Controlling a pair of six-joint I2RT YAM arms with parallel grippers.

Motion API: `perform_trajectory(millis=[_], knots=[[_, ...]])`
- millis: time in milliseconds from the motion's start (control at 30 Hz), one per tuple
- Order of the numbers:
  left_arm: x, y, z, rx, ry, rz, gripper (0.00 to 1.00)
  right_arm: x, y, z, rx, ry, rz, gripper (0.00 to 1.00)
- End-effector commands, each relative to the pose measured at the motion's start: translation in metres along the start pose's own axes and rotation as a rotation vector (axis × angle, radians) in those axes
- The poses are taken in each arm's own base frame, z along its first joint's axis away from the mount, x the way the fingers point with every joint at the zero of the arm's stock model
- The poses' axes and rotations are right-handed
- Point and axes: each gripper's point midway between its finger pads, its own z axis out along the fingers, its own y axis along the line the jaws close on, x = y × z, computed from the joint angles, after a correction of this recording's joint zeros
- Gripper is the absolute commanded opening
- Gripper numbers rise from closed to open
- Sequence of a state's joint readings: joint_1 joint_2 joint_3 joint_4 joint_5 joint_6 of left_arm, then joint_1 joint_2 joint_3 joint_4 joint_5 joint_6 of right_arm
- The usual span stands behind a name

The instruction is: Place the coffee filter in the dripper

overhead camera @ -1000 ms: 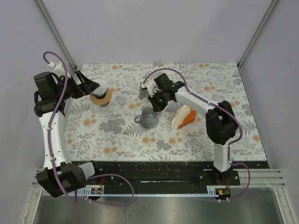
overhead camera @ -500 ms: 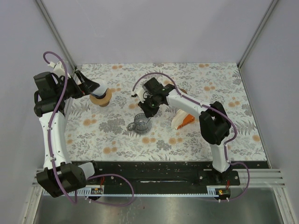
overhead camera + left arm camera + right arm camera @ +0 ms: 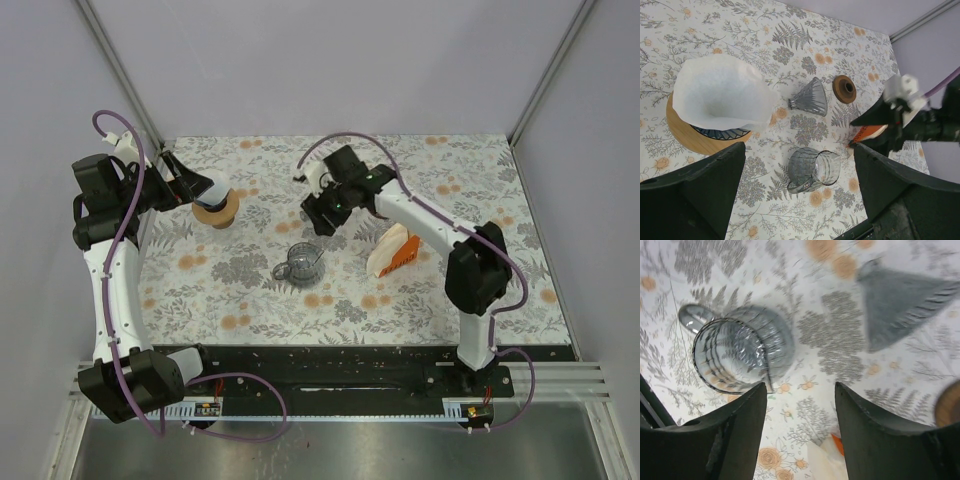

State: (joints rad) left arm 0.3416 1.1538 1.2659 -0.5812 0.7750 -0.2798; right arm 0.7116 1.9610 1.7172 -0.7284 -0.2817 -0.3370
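White paper cone filter [image 3: 720, 92] seated in wood-collared dripper [image 3: 690, 142] near surface's far-left corner; placing looks complete. Left fingers [image 3: 690, 190] wide, empty. Right fingers [image 3: 730, 440] wide, empty. Next: left arm stays still, already clear of paper.

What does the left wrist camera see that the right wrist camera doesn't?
Only the left wrist view shows the white paper coffee filter sitting on the round wooden ring, plus the right arm. The right wrist view shows nothing extra, just a closer, blurrier look. Both show the clear glass mug, the grey ribbed cone and the flowery tablecloth.
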Motion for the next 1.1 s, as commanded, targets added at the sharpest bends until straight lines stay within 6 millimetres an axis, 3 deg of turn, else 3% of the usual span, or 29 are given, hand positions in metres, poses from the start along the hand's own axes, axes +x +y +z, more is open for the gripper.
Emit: perform_trajectory(millis=[0,67,133,267,333,400,500,600,733,900,1067], knots=[[-0.007,-0.004,-0.001,0.028,-0.028,0.046,0.92,-0.059,-0.077,-0.093,0.174,-0.29,0.223,0.67],[-0.007,-0.006,-0.002,0.033,-0.027,0.047,0.92,-0.039,-0.132,-0.107,0.321,-0.293,0.383,0.72],[-0.007,-0.006,-0.002,0.034,-0.027,0.047,0.92,-0.012,-0.173,-0.107,0.43,-0.234,0.498,0.73],[-0.007,-0.005,-0.002,0.035,-0.022,0.048,0.92,0.04,-0.224,-0.089,0.515,-0.096,0.637,0.75],[-0.006,-0.004,-0.001,0.034,-0.018,0.048,0.92,0.061,-0.237,-0.071,0.525,-0.045,0.698,0.75],[-0.006,-0.004,-0.001,0.032,-0.018,0.05,0.92,0.073,-0.242,-0.057,0.51,-0.004,0.705,0.73],[-0.006,-0.003,0.001,0.032,-0.013,0.043,0.92,0.074,-0.236,-0.035,0.404,0.029,0.686,0.67],[-0.007,-0.001,0.001,0.028,-0.014,0.041,0.92,0.091,-0.24,-0.022,0.42,0.098,0.708,0.6],[-0.008,-0.002,0.001,0.032,-0.013,0.042,0.92,0.109,-0.241,-0.018,0.449,0.154,0.72,0.56],[-0.008,0.0,0.004,0.031,-0.008,0.036,0.92,0.116,-0.243,-0.012,0.462,0.166,0.723,0.53],[-0.006,0.001,0.004,0.028,-0.005,0.037,0.92,0.107,-0.241,-0.012,0.429,0.138,0.713,0.52]])
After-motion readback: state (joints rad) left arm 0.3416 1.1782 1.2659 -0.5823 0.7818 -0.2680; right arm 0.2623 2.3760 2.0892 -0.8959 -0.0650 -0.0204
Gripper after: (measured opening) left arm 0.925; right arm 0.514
